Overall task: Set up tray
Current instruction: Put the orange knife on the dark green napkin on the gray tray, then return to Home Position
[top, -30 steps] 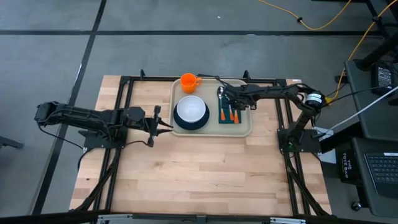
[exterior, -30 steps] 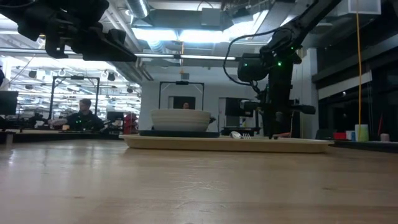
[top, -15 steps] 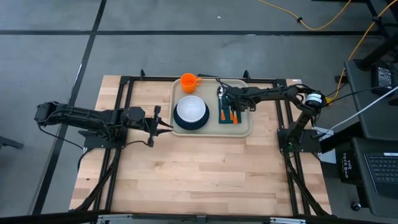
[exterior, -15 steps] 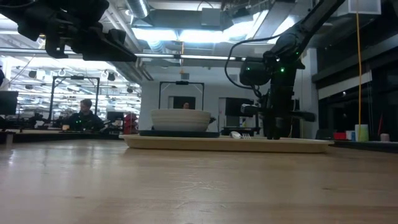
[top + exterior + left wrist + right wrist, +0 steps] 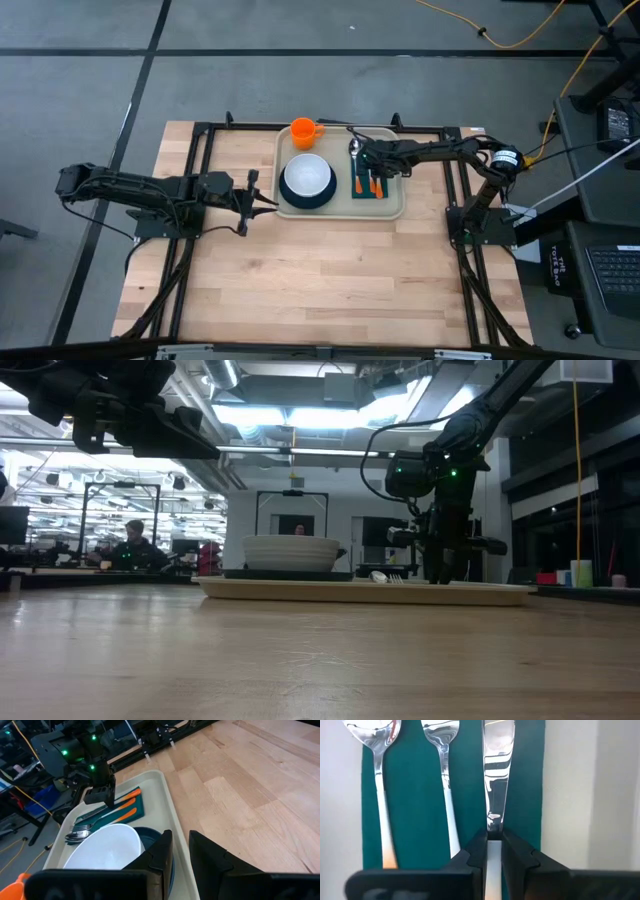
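The beige tray [image 5: 392, 207] lies at the table's far middle. On it stand an orange cup [image 5: 304, 131] and a white bowl [image 5: 306, 175] on a dark blue plate [image 5: 152, 836]. To their right a dark green napkin [image 5: 415, 795] lies flat, with a spoon [image 5: 379, 780] and a fork [image 5: 445, 780] side by side on it. My right gripper [image 5: 494, 854] stands over the napkin, shut on a knife [image 5: 498, 770]. My left gripper [image 5: 181, 854] waits just off the tray's left rim, a narrow gap between its fingers, nothing in it. My right gripper pinches the knife's handle [image 5: 494, 846], just behind the blade, between its two fingers [image 5: 476, 851]. It comes from above, pointing steeply down, fingers across the knife. The knife lies level along the napkin's edge beside the fork; whether it rests on the cloth, I cannot tell.
Black rails [image 5: 200, 180] frame the wooden table [image 5: 320, 280] left and right. The table's near half is bare wood. A person sits far off in the room [image 5: 135, 540] behind the table.
My right gripper has sunk a little toward the napkin with the knife still in its fingers, then kept still.
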You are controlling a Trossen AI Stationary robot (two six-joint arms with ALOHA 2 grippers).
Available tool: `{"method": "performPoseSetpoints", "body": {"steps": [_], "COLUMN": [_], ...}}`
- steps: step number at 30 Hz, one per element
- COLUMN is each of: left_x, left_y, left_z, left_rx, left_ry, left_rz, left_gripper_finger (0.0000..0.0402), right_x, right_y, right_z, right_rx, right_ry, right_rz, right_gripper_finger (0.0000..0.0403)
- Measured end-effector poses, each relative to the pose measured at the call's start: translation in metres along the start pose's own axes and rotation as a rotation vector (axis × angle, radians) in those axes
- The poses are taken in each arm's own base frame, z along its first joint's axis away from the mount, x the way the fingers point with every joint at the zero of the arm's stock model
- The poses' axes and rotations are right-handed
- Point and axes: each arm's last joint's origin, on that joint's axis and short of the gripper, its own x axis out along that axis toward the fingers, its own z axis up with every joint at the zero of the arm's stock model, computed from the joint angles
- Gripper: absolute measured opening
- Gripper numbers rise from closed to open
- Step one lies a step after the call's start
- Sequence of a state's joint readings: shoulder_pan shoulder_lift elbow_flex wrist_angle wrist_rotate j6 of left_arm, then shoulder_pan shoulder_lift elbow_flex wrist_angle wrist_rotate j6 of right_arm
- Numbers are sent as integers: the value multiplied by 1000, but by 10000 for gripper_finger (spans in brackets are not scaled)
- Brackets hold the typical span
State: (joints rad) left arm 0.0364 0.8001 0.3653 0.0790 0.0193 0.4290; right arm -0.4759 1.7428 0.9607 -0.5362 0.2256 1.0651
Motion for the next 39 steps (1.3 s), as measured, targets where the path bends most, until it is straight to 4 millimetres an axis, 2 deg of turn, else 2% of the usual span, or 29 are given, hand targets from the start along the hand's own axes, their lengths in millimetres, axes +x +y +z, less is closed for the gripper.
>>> {"method": "performPoseSetpoints", "body": {"steps": [11, 21, 27, 34, 39], "left_x": [0, 0, 0, 0, 0], "left_y": [0, 0, 0, 0, 0], "left_z": [0, 0, 0, 0, 0], "left_rx": [0, -17, -17, -24, -24], "left_ry": [0, 0, 0, 0, -1], "left_rz": [0, 0, 0, 0, 0], "left_gripper_finger": [59, 59, 59, 59, 58], "right_x": [0, -4, -14, -38, -76], "right_y": [0, 0, 10, 17, 26], "right_z": [0, 2, 10, 20, 19], "right_rx": [-14, -54, -102, -193, -349], "right_ry": [-15, -15, -30, -1, -120], "right_rz": [-8, -11, 13, -54, -53], "right_gripper_finger": [89, 91, 91, 91, 72]}}
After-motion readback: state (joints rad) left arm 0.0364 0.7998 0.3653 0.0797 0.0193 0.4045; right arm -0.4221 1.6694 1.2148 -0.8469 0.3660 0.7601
